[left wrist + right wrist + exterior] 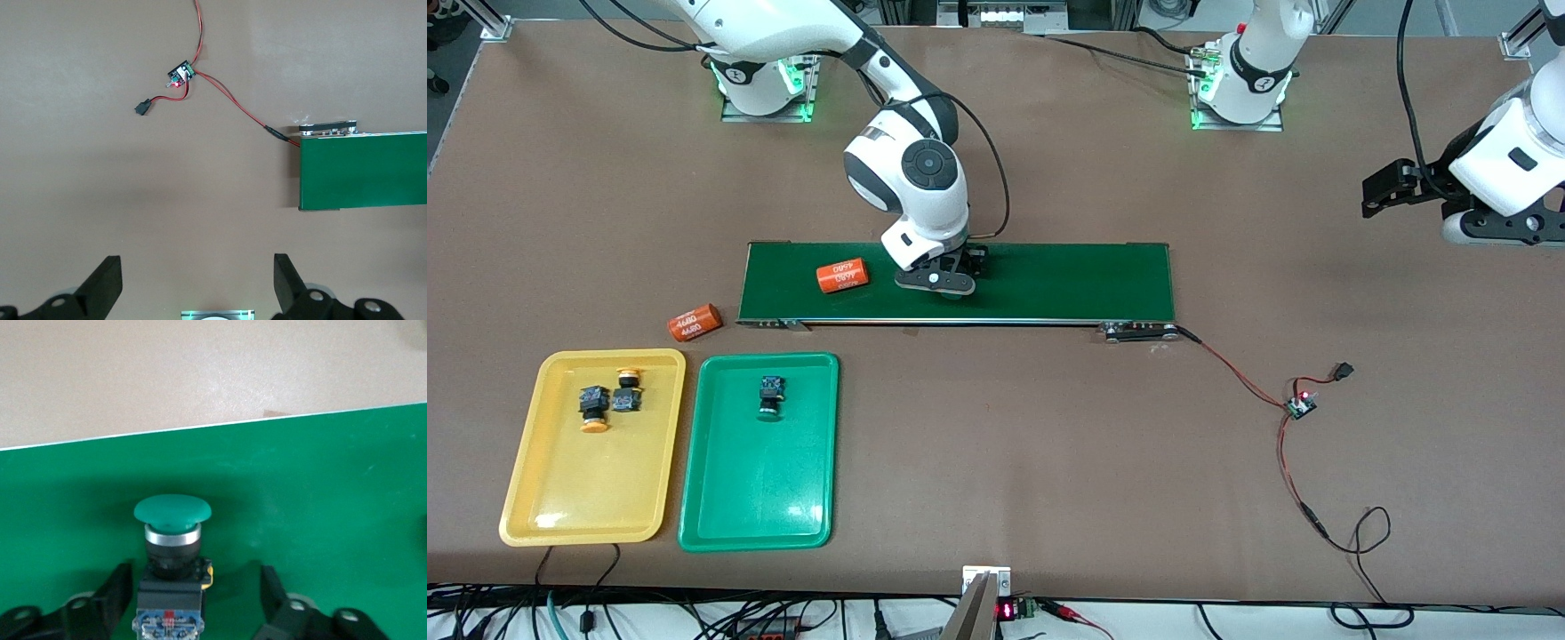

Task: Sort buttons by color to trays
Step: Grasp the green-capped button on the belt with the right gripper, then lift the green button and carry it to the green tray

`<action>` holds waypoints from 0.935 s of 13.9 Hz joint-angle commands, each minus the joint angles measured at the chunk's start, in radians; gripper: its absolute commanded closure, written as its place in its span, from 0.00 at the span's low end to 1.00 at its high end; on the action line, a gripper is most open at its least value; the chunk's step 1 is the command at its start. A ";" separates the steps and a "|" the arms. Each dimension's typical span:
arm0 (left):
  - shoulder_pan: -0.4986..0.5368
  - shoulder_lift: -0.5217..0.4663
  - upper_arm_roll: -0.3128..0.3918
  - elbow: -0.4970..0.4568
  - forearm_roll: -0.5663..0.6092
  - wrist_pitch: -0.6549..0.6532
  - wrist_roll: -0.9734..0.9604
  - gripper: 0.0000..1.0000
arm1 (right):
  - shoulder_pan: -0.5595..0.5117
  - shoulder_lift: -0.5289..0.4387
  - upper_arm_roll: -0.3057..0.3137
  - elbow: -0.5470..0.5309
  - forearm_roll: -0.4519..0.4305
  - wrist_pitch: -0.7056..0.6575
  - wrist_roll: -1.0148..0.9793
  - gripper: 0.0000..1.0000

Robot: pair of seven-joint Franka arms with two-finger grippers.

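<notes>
A green-capped button lies on the dark-green conveyor belt. My right gripper is open and low over the belt, its fingers on either side of the button's black body; one finger stands clear of it. In the front view the right gripper hides most of that button. The yellow tray holds two yellow-capped buttons. The green tray holds one green-capped button. My left gripper is open, empty, and waits above the table at the left arm's end.
An orange numbered cylinder lies on the belt beside the right gripper. Another orange cylinder lies on the table between the belt and the yellow tray. A small circuit board with red wires lies near the belt's left-arm end, also in the left wrist view.
</notes>
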 commanded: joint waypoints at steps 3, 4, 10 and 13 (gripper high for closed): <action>0.000 -0.001 -0.001 0.000 0.012 0.003 0.018 0.00 | 0.004 0.013 -0.024 0.029 -0.025 -0.010 -0.001 1.00; 0.000 -0.001 0.001 0.000 0.012 0.003 0.020 0.00 | 0.002 0.009 -0.042 0.052 -0.023 -0.016 -0.019 1.00; 0.000 -0.001 0.001 0.000 0.012 0.003 0.017 0.00 | -0.059 -0.010 -0.151 0.184 -0.003 -0.099 -0.292 1.00; 0.000 0.000 0.001 0.000 0.012 0.003 0.018 0.00 | -0.166 0.033 -0.205 0.198 -0.008 -0.081 -0.461 1.00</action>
